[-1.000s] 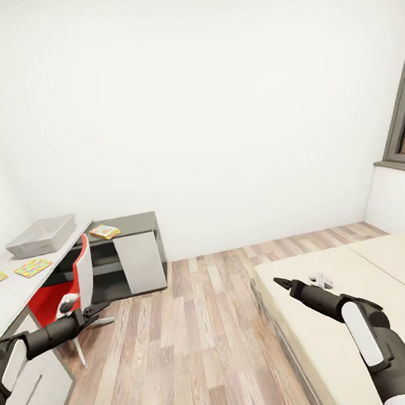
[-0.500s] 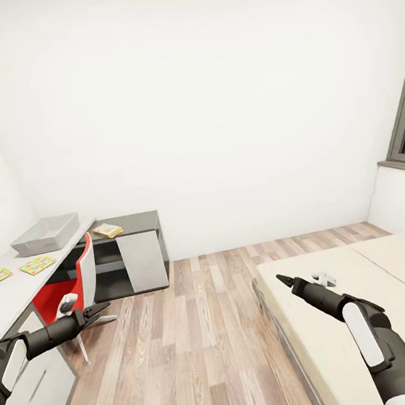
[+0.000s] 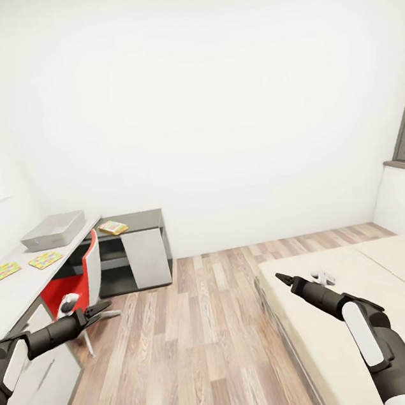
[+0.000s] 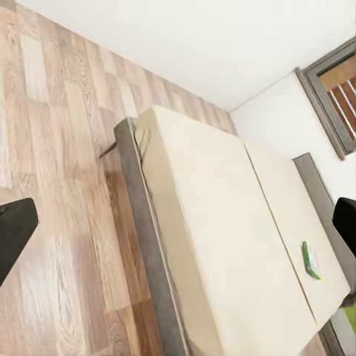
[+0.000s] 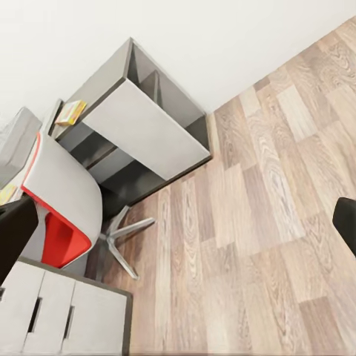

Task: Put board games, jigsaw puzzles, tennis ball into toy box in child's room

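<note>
The bed (image 3: 372, 307) is lying at the right, a green-white game (image 4: 311, 261) sitting near its far end. The counter (image 3: 21, 286) is running along the left wall, carrying the grey box (image 3: 53, 230), two puzzles (image 3: 45, 259) and, on its lower end, a colourful game (image 3: 113, 227). Both pincers, left (image 3: 96, 309) and right (image 3: 284, 279), are hanging released and empty. The risk: the left arm is riding close to the red chair (image 3: 78, 278), so turning could be clipping it.

Bright, even, shadowless render (sharp throughout), wide-angle stretch at edges.
</note>
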Available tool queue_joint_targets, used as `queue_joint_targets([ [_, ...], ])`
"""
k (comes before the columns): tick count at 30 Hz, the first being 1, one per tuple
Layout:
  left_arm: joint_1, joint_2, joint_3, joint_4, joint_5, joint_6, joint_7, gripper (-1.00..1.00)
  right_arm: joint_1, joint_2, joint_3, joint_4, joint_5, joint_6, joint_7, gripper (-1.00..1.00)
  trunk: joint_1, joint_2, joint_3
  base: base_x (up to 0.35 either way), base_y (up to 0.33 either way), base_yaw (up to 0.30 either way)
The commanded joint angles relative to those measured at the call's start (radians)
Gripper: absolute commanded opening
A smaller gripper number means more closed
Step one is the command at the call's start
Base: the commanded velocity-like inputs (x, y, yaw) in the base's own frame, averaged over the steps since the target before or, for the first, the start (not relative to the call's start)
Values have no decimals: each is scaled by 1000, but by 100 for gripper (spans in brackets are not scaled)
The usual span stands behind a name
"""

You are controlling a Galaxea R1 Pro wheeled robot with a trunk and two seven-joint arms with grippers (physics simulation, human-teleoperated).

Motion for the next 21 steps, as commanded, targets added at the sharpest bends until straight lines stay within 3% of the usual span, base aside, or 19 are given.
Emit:
queue_joint_targets([
  [1, -1, -1, 1, 1, 3, 6, -1, 100, -1, 0, -2, -1, -1, 6, 3, 100, 0, -2, -2, -8, -6, 235],
  [8, -1, -4, 1, 1, 3, 6, -1, 100, -1, -1, -2, -1, -1, 7, 2, 100, 0, -2, -2, -3, -2, 221],
  [21, -1, -4, 1, 1, 3, 6, -1, 100, -1, -1, -3, -1, -1, 7, 4, 100, 0, -2, -2, 0, -60, 19],
])
